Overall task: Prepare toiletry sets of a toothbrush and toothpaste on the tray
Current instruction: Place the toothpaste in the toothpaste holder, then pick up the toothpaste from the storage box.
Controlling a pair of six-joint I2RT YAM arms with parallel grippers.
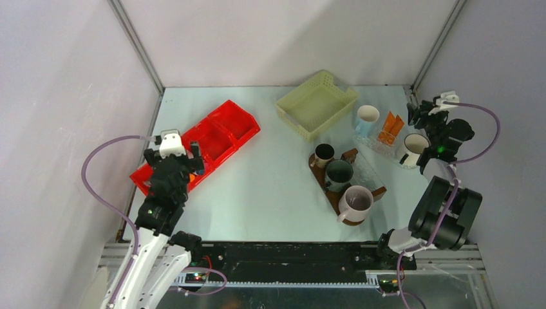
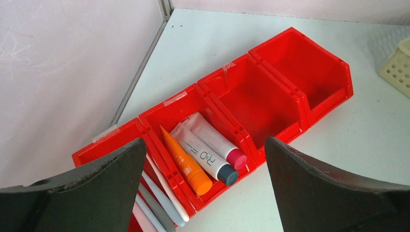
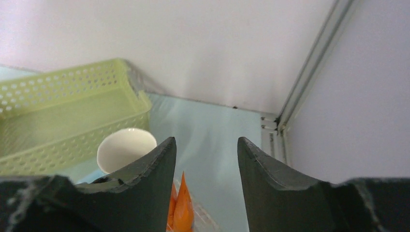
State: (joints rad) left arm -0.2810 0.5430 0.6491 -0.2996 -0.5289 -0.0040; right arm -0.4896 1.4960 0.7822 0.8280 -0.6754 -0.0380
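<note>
The dark brown oval tray (image 1: 331, 192) sits right of centre and carries a small dark brown mug (image 1: 324, 154), a dark green mug (image 1: 339, 172) and a mauve-grey mug (image 1: 356, 201). My left gripper (image 2: 204, 141) hangs open above the red bin (image 2: 270, 96). One of its compartments holds an orange toothpaste tube (image 2: 186, 162) and two white tubes (image 2: 208, 147). The compartment beside it holds slim toothbrushes (image 2: 164, 193). My right gripper (image 3: 206, 140) is open and holds nothing, high above the table near two orange tubes (image 3: 181, 205) at the far right.
A pale yellow mesh basket (image 1: 317, 103) stands at the back. Near my right gripper (image 1: 415, 114) are a white-and-blue mug (image 1: 367, 117), a white mug (image 1: 414, 147) and a clear plastic dish (image 1: 376, 147) under the orange tubes (image 1: 390, 129). Side walls close in on both sides.
</note>
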